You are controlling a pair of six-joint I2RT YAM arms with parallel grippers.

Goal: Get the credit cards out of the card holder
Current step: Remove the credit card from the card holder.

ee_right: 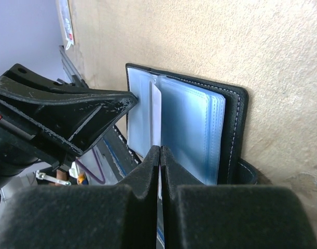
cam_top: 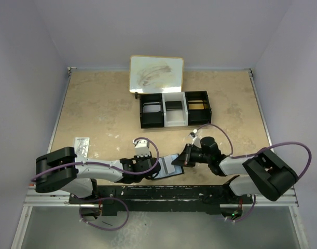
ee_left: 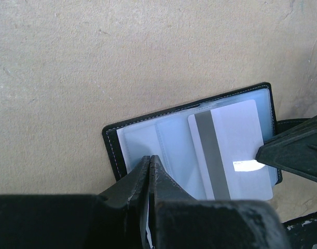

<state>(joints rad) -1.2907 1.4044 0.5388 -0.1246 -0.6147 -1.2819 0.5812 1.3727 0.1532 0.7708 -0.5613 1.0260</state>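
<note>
Working a card out: right gripper (ee_right: pixel 160 154) is pinching the striped white card (ee_left: pixel 233 145), only partly clear of its sleeve. Left gripper (ee_left: pixel 150 162) is clamping the open card holder (ee_left: pixel 112 136), which is lying at the table's (cam_top: pixel 231 104) near edge. Extraction unfinished.

Left arm (cam_top: pixel 96 170) stretched rightward, jaws closed, right arm (cam_top: pixel 232 165) stretched leftward, jaws closed

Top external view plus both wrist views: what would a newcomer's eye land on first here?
The open card holder at the table's near edge, between both arms, draws the eye. The left claw is shut on its left edge, and the right claw appears shut on a white card with a grey magnetic stripe lying across the right page. Farther back sits a black-and-white three-compartment tray, with a smudged whiteboard behind it.
</note>
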